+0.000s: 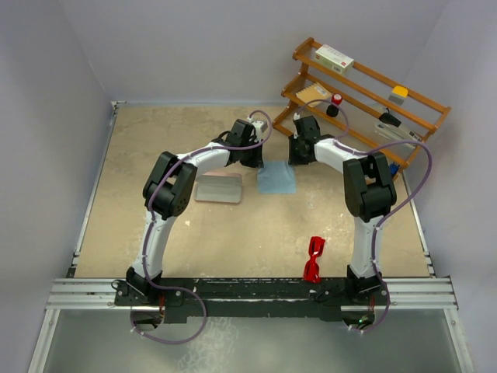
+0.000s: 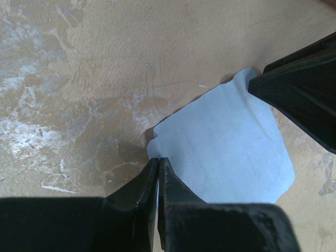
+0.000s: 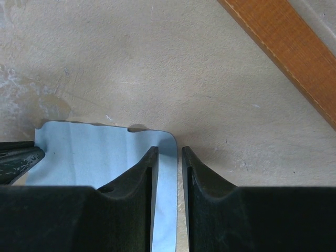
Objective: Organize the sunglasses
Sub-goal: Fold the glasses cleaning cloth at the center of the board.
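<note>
The red sunglasses (image 1: 313,259) lie on the table near the front, beside the right arm's base and far from both grippers. At the back, a light blue cloth (image 1: 277,181) lies flat. My left gripper (image 1: 256,161) sits at its far left corner, and in the left wrist view the gripper (image 2: 158,160) is shut with the edge of the cloth (image 2: 226,147) pinched at its tips. My right gripper (image 3: 168,152) stands slightly open over the far right corner, with the edge of the cloth (image 3: 84,157) running between its fingers.
A pale pink case (image 1: 220,189) lies just left of the cloth. A wooden rack (image 1: 365,85) holding a box and small items stands at the back right, and its rail (image 3: 283,47) is close to the right gripper. Walls enclose the table.
</note>
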